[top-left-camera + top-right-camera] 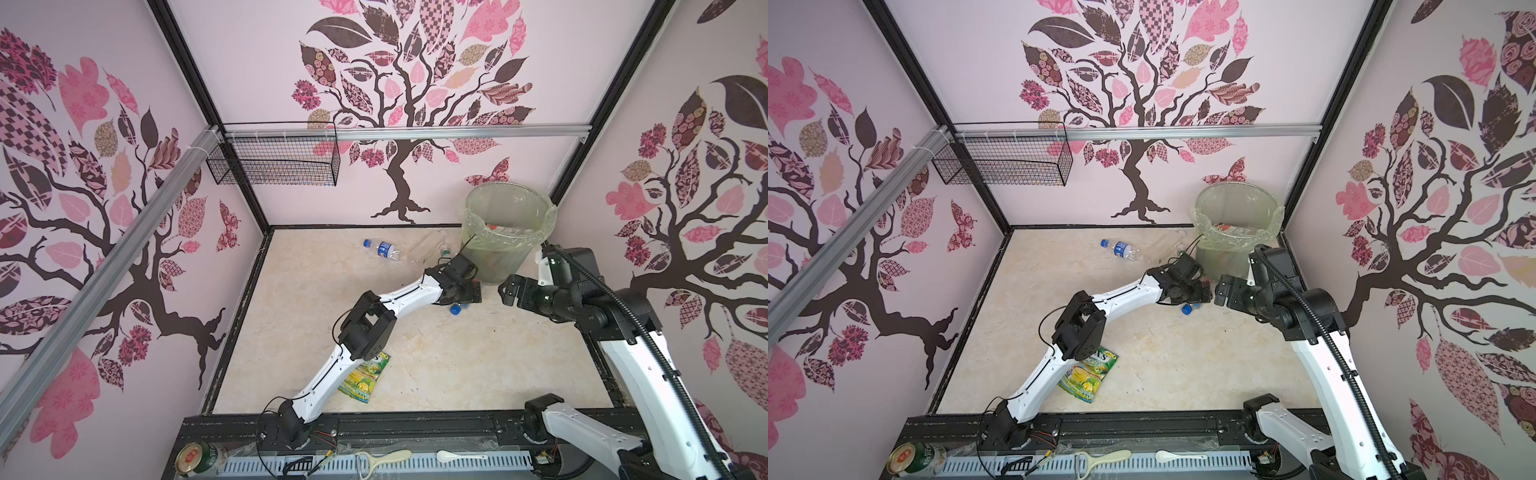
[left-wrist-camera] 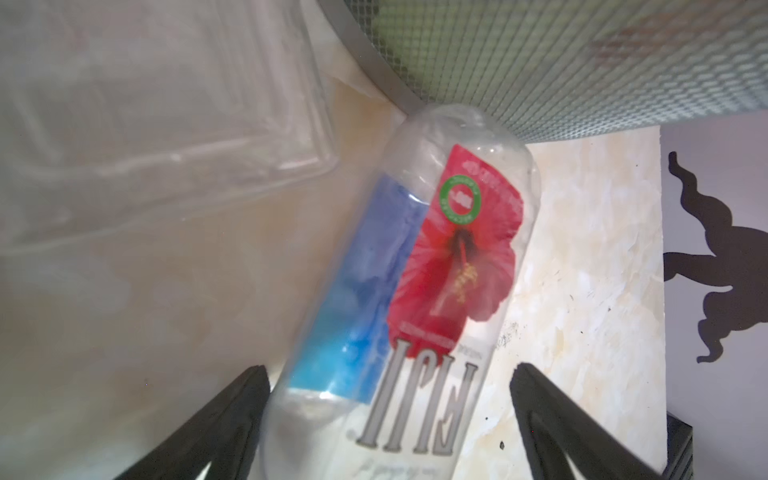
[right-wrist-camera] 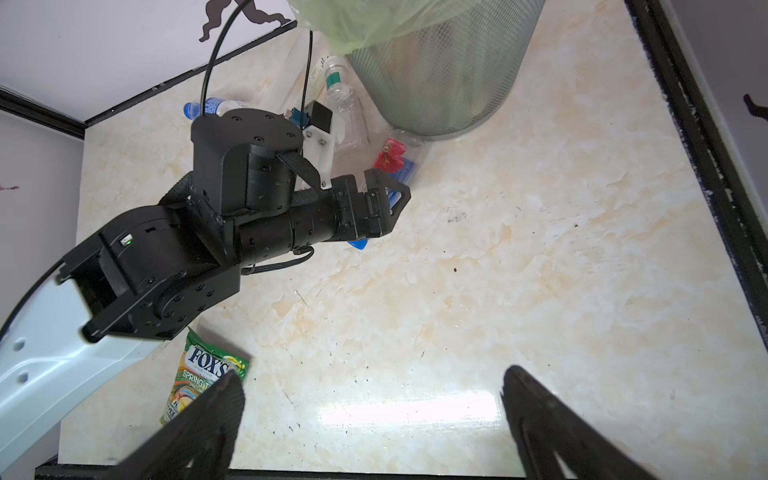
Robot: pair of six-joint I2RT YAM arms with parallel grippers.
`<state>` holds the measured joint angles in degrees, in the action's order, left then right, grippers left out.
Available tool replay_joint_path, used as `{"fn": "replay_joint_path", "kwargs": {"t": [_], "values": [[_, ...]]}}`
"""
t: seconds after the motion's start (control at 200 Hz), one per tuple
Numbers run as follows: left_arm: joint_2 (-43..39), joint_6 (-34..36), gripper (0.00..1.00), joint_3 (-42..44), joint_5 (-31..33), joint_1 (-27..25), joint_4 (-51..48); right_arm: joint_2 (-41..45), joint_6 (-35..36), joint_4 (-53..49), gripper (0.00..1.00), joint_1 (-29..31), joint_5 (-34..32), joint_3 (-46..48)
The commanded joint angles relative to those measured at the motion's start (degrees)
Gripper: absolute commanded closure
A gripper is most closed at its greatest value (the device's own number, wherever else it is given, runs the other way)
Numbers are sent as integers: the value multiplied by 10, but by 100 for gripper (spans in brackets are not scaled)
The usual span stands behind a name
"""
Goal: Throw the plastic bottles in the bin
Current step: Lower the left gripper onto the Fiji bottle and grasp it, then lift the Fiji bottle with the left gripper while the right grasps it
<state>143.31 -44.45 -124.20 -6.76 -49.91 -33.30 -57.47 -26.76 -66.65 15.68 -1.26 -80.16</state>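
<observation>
Some bottles seem already thrown away: labels show inside the bin (image 1: 505,257). At least four are left on the tabletop (image 3: 540,249). The Fiji bottle (image 2: 436,249) lies between the left hand's (image 2: 388,370) spread fingers (image 2: 232,415), its far end against the bin's foot. One finger is at its side and the other is clear of it, so nothing is gripped yet. Just beyond that hand lies a clear green-cap bottle (image 3: 347,112), and farther past it a blue-cap bottle (image 1: 384,249). The right hand (image 3: 372,376) hangs open and empty near the left hand. I judge four pick-ups remain.
</observation>
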Motion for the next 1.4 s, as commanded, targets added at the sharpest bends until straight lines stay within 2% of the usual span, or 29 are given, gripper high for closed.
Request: {"fn": "replay_joint_path", "kwargs": {"t": [0.0, 0.2, 0.415, 0.945, 1.215, 1.395], "values": [[10, -9, 13, -3, 28, 0, 6, 2, -15, -33, 1, -6, -6, -20], [-13, -21, 22, 53, 40, -1, 15, 1, -11, -31, 0, -13, 0, -25], [-31, -35, 40, 86, 29, 1, 22, 1, -7, -38, 1, -14, 3, -36], [-164, -52, 44, 225, -30, 24, 83, 0, -12, -29, 1, -14, 23, -21], [-280, -46, 44, 296, -110, 39, 113, -36, -41, 38, 0, -14, 71, -4], [-365, -23, 44, 319, -139, 41, 100, -77, -71, 106, 1, -14, 112, -1]]}}
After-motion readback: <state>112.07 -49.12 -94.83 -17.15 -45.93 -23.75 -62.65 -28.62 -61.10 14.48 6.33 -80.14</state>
